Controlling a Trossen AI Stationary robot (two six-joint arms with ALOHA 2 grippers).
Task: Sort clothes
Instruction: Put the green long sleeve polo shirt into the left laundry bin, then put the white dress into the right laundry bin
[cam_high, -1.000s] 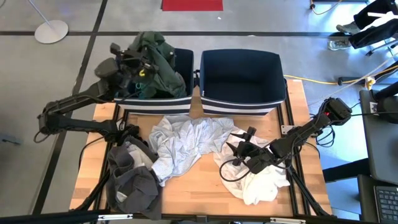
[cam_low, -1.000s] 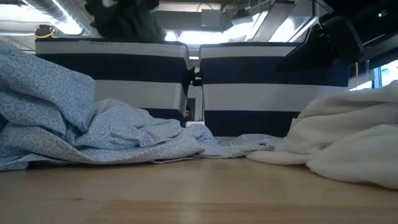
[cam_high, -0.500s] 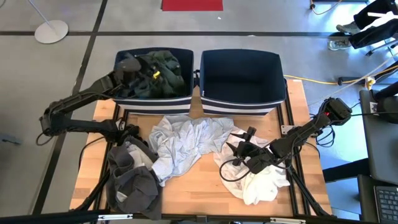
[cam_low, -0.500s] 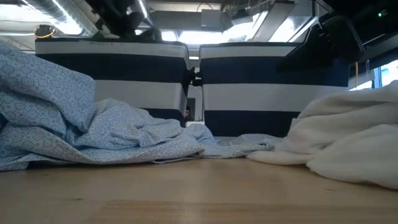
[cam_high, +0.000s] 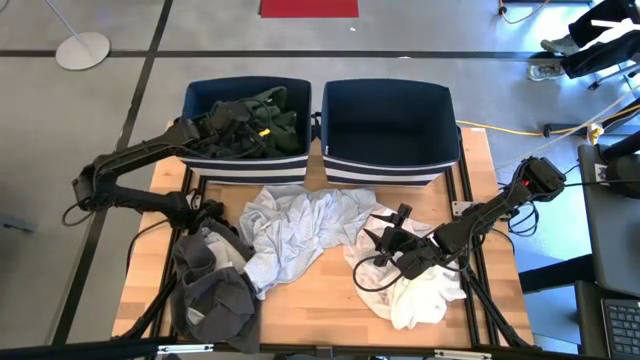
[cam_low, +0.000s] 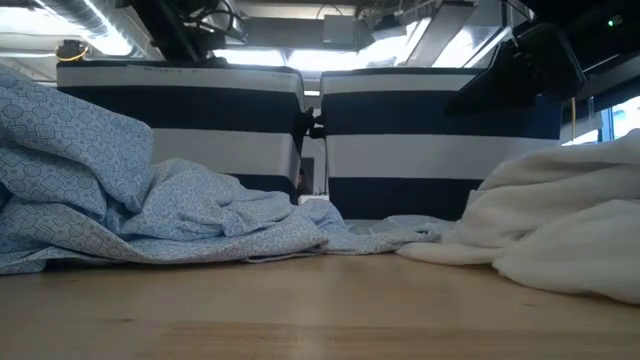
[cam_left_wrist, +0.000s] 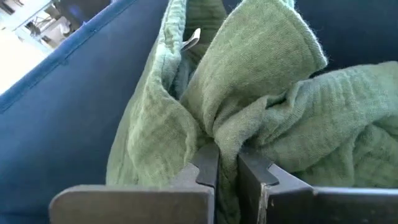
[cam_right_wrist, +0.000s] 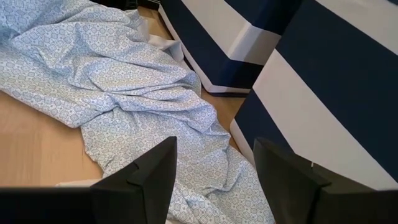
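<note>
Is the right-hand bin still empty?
Empty. From above, the right bin shows only its bare dark floor, while the green garment fills the left bin.

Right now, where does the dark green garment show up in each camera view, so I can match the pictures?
High view: dark green garment lies inside the left bin, at the left gripper.
Low view: not visible; only that bin's striped wall shows.
Left wrist view: fills the frame, pinched between the fingers.
Right wrist view: not in it.
Shared landmark: the navy bin with the white stripe.

Two dark jointed arms, black cables, flat dark fingers (cam_right_wrist: 283, 177).
</note>
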